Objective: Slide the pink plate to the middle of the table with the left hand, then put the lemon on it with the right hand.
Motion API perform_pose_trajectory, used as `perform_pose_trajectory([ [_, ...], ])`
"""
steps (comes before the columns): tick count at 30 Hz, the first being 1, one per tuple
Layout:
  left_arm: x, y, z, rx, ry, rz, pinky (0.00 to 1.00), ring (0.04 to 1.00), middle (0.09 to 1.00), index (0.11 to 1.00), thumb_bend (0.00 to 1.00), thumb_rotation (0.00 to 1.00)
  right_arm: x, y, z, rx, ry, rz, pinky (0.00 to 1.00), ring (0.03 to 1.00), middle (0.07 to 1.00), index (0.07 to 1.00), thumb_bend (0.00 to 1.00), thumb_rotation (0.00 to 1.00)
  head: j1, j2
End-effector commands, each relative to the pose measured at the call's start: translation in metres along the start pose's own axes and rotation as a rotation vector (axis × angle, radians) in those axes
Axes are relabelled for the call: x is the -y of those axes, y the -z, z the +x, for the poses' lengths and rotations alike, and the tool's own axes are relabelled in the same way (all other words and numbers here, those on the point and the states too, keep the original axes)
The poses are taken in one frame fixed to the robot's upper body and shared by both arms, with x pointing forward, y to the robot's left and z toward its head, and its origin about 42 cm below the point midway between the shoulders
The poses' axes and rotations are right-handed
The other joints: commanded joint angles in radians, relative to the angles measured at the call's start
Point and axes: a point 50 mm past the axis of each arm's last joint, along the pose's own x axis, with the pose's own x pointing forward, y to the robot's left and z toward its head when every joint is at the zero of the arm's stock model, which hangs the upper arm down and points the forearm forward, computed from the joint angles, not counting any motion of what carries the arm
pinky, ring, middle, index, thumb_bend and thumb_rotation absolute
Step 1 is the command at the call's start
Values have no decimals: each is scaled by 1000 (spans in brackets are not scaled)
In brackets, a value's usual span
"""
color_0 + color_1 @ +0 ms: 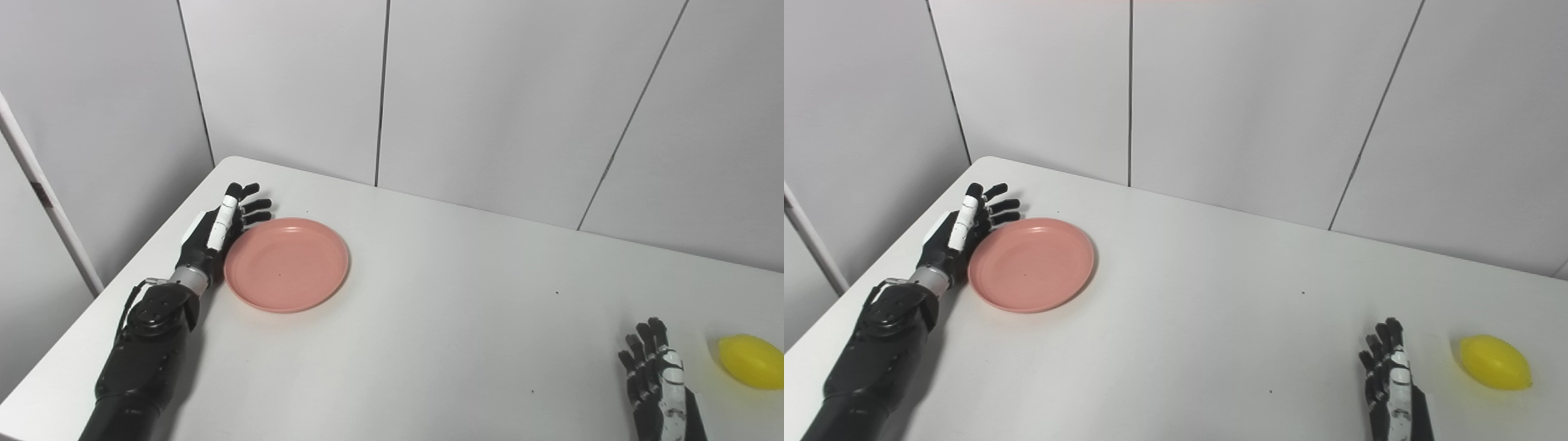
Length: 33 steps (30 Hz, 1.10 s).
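Sliding step: left robot hand (223, 229), fingers spread, empty, against pink plate (286, 264) edge. Next: push rightward. Right robot hand (1390, 383) open, idle beside lemon (1496, 362).

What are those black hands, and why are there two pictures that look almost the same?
They belong to a robot shaped like a person. Two cameras sit side by side on its head, like eyes, so both pictures show one scene from slightly different spots. The robot stands at a white table. Its left hand is open, fingers apart, right beside the edge of a pink plate. The plate has nothing on it. Its right hand is open too, near a yellow lemon but apart from it. Neither hand holds anything.
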Motion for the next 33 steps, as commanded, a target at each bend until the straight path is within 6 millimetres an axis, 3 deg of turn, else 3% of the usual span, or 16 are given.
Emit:
perform_pose_trajectory([
  [1, 4, -20, 5, 54, 7, 14, 699, 799, 820, 880, 834, 971, 0, 39, -31, -116, 44, 41, 1000, 1000, 1000, 1000, 599, 1000, -1, 2],
  [6, 19, -22, 0, 67, 22, 41, 664, 789, 818, 881, 847, 979, -1, 39, -31, -114, 44, 44, 1000, 1000, 1000, 1000, 594, 1000, -4, 0],
  [11, 35, -24, -3, 59, 22, 58, 621, 765, 801, 852, 797, 1000, -2, 40, -30, -116, 49, 46, 1000, 1000, 1000, 1000, 592, 999, -11, 0],
  [19, 62, -21, -6, 25, 25, 17, 660, 773, 804, 845, 775, 999, -4, 41, -30, -113, 46, 43, 1000, 1000, 1000, 1000, 610, 991, -15, 6],
  [33, 88, -11, -9, -55, 45, 18, 676, 798, 823, 849, 724, 999, -8, 42, -29, -112, 46, 44, 1000, 1000, 1000, 1000, 607, 1000, -23, 13],
])
